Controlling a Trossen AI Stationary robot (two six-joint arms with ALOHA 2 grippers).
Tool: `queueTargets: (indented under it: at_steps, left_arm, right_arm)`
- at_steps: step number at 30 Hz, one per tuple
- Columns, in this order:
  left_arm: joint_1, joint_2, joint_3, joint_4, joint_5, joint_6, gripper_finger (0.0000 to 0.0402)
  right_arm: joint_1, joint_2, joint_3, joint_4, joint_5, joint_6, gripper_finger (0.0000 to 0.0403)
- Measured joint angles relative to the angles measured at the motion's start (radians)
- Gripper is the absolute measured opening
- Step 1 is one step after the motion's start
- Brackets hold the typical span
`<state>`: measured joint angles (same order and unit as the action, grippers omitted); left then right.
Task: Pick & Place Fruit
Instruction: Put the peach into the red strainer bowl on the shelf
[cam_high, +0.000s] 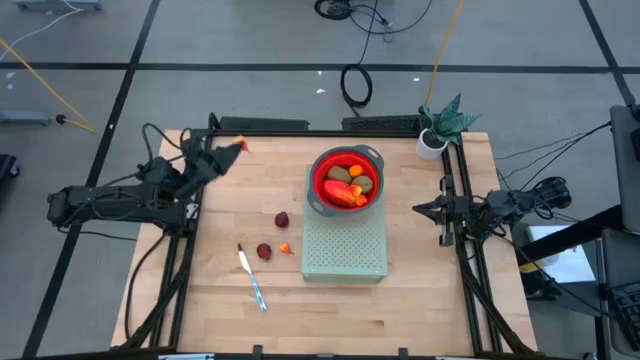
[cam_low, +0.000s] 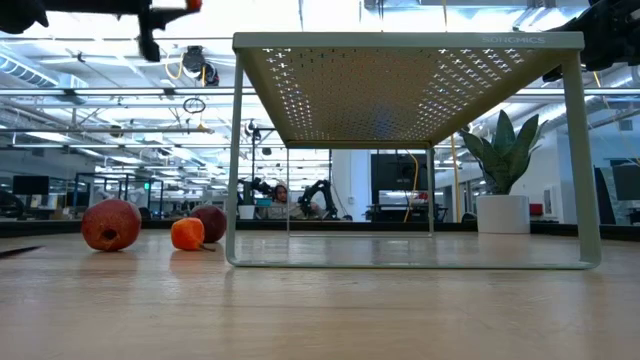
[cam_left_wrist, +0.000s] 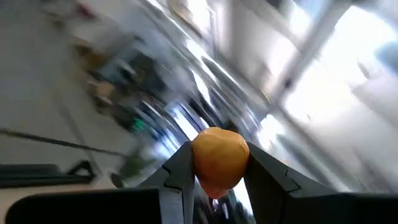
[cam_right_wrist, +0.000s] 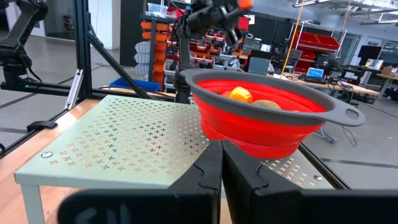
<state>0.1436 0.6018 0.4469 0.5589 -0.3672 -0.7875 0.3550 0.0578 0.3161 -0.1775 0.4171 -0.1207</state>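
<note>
High view at mid-task: our left hand (cam_high: 238, 146), raised near the table's far left corner, pinches a small orange fruit (cam_high: 241, 145) between its fingers (cam_left_wrist: 177, 177), which are closed only as far as the fruit allows. The left wrist view confirms the grip, the orange ball (cam_left_wrist: 220, 160) sitting squarely between both fingers.

The red bowl (cam_high: 347, 180) stands on the pale green perforated stand (cam_high: 345, 250) toward the table's far edge, and already holds the long red-orange fruit (cam_high: 343, 195), the brown-green ovals (cam_high: 339, 175) and a few orange pieces. We judge most of the sorting done.

Still on the table, left of the stand, lie two dark red balls (cam_high: 282, 219) (cam_high: 264, 251) and one tiny orange ball (cam_high: 287, 248), close by the blue-handled knife (cam_high: 252, 279).

Our right hand (cam_high: 422, 208) waits fully closed and empty at the right edge of the table, facing the bowl.
</note>
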Motion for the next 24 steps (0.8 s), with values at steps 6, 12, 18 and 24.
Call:
queueTargets:
  at_steps: [6,12,18,24]
  left_arm:
    - [-0.015,0.000,0.000,0.033,0.405,0.234,0.0104]
    - [-0.073,0.000,0.000,0.066,0.604,0.468,0.0104]
    - [-0.123,0.000,0.001,0.099,0.726,0.624,0.0104]
    - [-0.149,0.000,0.001,0.097,0.697,0.673,0.0104]
  right_arm:
    - [0.000,0.000,0.000,0.000,0.000,0.000,0.0000]
    - [0.000,0.000,0.000,0.000,0.000,0.000,0.0000]
    - [0.000,0.000,0.000,0.000,0.000,0.000,0.0000]
    - [0.000,0.000,-0.001,0.000,0.000,0.000,0.0000]
